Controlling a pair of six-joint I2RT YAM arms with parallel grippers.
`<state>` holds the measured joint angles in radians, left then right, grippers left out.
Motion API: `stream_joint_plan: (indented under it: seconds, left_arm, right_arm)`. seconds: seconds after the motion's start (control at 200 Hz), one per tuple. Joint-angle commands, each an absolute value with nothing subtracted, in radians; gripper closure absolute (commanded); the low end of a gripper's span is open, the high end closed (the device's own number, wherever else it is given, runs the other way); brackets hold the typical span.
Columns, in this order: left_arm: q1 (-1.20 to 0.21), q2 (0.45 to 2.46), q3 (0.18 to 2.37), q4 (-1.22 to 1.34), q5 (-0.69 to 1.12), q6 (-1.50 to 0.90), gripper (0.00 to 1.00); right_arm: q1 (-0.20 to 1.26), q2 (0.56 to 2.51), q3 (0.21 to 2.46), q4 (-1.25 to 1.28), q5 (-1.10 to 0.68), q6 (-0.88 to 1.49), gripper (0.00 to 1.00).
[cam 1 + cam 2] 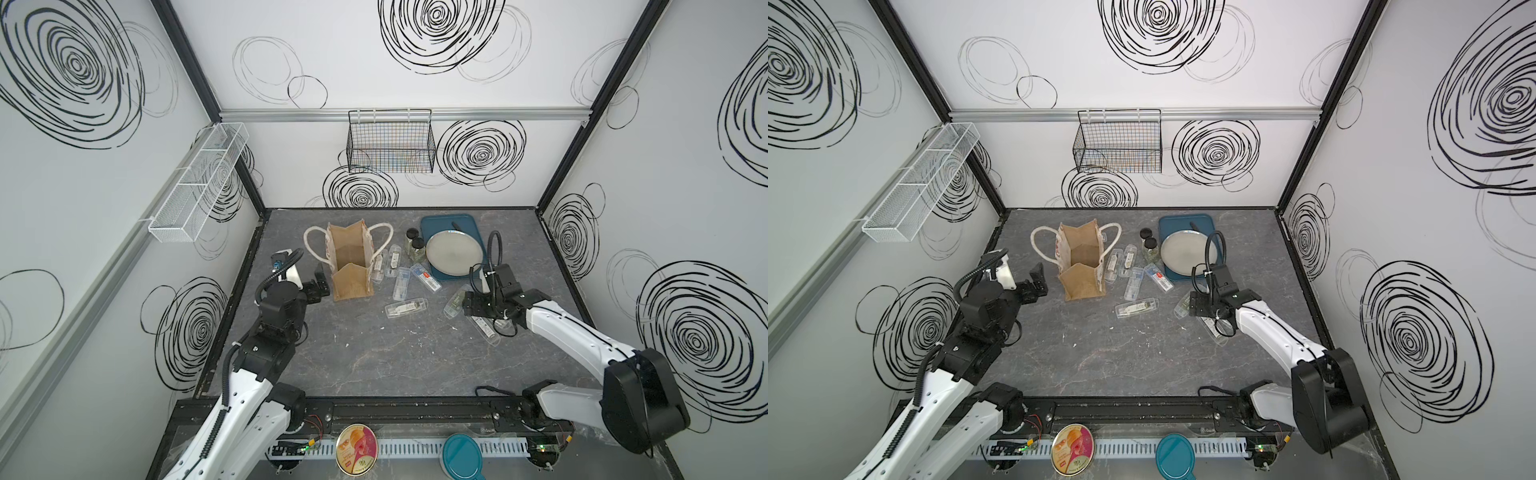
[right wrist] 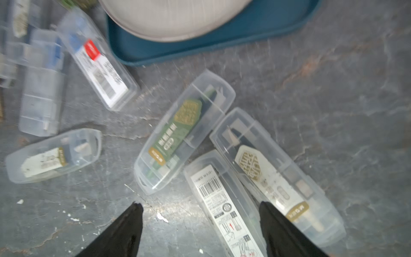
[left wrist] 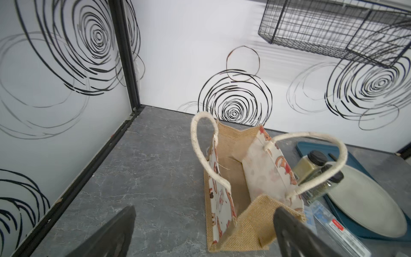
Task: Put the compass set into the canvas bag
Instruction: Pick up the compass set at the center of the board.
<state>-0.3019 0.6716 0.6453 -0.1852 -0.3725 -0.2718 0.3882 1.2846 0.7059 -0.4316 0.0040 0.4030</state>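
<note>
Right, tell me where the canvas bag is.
In both top views the canvas bag stands open left of centre, between the left gripper and the compass cases.

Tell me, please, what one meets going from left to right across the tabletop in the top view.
left gripper → canvas bag → two spice jars → grey plate

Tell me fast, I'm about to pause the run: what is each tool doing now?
Left tool: open, empty, beside the canvas bag.
Right tool: open, empty, over a clear compass case.
</note>
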Motion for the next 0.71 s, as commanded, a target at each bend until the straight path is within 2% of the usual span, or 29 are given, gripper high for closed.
stream_joint_plan:
  seconds: [0.0,0.415,0.7]
  left_arm:
    - [-0.349,0.706,0.704,-0.272,-0.375,-0.305,0.01]
    - [-0.402,0.715,0.733,-0.31,-0.384,-0.305,0.01]
    - [-0.403,0.716,0.735,-0.313,-0.389,-0.307,0.01]
  right_arm:
    - [0.39,1.33,0.723,-0.498,-0.014,0.464,0.14]
    - [0.378,1.446,0.715,-0.51,-0.061,0.478,0.21]
    - [0.397,1.48,0.706,-0.522,0.0,0.514,0.27]
